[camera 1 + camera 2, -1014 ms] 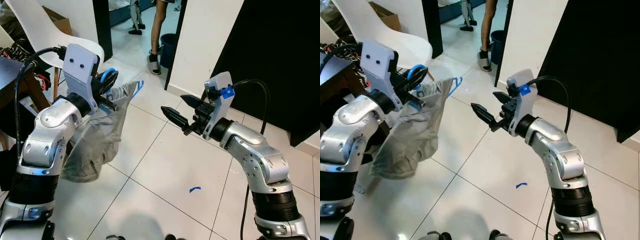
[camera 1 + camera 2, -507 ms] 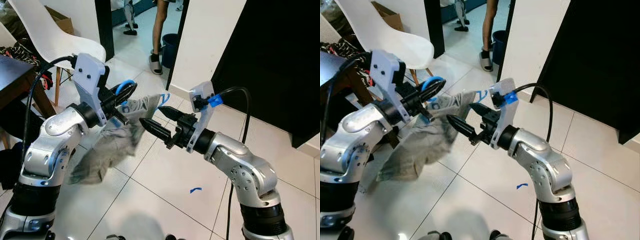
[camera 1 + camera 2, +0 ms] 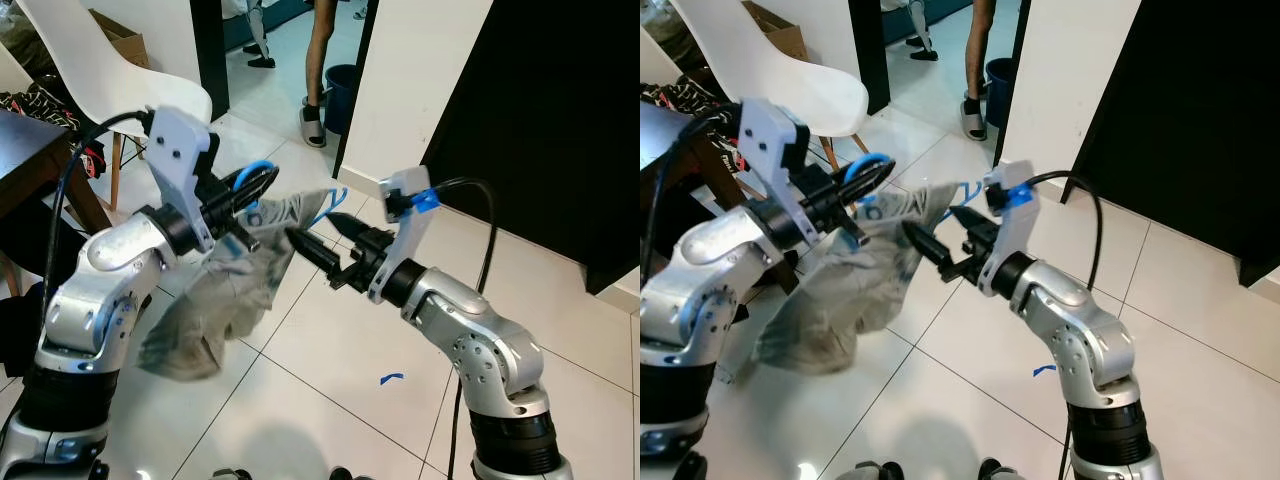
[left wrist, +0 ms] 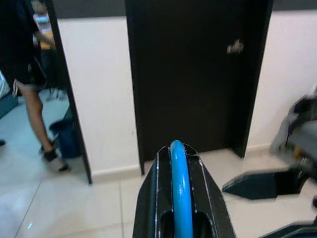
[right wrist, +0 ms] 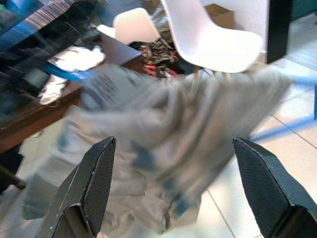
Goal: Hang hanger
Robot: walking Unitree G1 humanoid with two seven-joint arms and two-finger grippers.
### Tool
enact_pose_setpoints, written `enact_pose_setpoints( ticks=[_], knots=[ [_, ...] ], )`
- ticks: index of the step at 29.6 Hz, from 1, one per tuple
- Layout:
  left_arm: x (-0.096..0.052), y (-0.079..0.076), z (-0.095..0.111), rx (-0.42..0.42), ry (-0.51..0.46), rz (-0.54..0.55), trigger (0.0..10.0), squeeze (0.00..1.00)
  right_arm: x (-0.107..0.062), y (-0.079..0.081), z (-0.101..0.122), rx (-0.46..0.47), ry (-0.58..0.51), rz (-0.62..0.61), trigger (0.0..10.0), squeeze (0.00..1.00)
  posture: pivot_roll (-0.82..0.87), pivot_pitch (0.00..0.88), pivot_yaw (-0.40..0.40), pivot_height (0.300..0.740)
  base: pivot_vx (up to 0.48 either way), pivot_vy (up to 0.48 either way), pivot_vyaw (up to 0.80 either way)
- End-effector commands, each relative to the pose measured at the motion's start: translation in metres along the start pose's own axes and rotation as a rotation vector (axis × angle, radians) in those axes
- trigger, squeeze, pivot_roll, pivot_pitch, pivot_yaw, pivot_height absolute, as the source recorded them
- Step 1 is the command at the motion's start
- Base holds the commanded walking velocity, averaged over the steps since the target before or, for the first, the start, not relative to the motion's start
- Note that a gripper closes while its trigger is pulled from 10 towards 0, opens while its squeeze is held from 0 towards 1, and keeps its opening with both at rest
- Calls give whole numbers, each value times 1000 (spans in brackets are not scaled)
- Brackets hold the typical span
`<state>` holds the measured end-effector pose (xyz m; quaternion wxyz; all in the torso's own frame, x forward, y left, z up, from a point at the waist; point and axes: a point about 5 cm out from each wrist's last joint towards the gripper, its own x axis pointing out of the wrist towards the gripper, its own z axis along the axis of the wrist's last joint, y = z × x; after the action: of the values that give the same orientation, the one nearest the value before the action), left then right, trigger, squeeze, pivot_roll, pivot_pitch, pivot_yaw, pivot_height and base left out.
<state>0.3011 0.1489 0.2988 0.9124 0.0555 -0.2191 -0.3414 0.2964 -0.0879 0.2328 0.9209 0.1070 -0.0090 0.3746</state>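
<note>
My left gripper [image 3: 252, 186] is shut on the blue hook of a hanger [image 3: 251, 172]; the same hook [image 4: 179, 191] runs between its black fingers in the left wrist view. A grey garment [image 3: 232, 290] hangs from that hanger and droops toward the floor. The hanger's blue end [image 3: 329, 203] sticks out at the garment's shoulder. My right gripper [image 3: 318, 237] is open, its lower finger right at the garment's edge, its upper finger close under the blue end. In the right wrist view the blurred garment [image 5: 163, 148] lies between the spread fingers [image 5: 89, 183].
A white chair [image 3: 110, 70] and a dark wooden table [image 3: 40, 150] stand at the left. A black door [image 3: 560, 120] and a white wall edge [image 3: 400, 90] are ahead. A person's legs [image 3: 318, 60] stand beyond, beside a blue bin [image 3: 340, 95]. Blue scrap [image 3: 390, 379] lies on the tiles.
My right gripper has swung left from open floor up to the hanging garment. My left gripper has carried the hanger and garment rightward, and the garment sways.
</note>
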Motion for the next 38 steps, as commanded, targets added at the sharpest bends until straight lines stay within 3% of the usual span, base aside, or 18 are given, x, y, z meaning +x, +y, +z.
enact_pose_setpoints(
  ticks=[1, 9, 17, 20, 26, 28, 38],
  knots=[
    [1, -6, 8, -13, -53, -44, 10000, 0, -1, -1, -2, -20, 16, -28, 10000, 0, 84, 189, -65, 740, 0, 0, 0],
    [3, -3, 18, -58, -115, -64, 10000, 0, 4, -5, -8, -51, 55, -92, 10000, 0, 81, 214, -62, 740, 0, 0, 0],
    [4, -4, 19, -60, -119, -72, 10000, 0, 11, 8, 4, 55, -36, -26, 10000, 0, 86, 214, -51, 740, 0, 0, 0],
    [4, -10, 17, -85, -122, -99, 10000, 0, 13, 10, 9, 125, -85, -21, 10000, 0, 86, 217, -50, 740, 0, 0, 0],
    [3, -14, 15, -94, -119, -124, 10000, 0, 14, 11, 12, 165, -115, -11, 10000, 0, 85, 222, -51, 740, 0, 0, 0],
    [1, -21, 15, -112, -121, -174, 10000, 0, 13, 10, 17, 237, -162, -3, 10000, 0, 84, 226, -47, 740, 0, 0, 0],
    [1, -29, 15, -116, -124, -216, 10000, 0, 17, 10, 16, 318, -149, -14, 10000, 0, 86, 222, -47, 740, 0, 0, 0]
  ],
)
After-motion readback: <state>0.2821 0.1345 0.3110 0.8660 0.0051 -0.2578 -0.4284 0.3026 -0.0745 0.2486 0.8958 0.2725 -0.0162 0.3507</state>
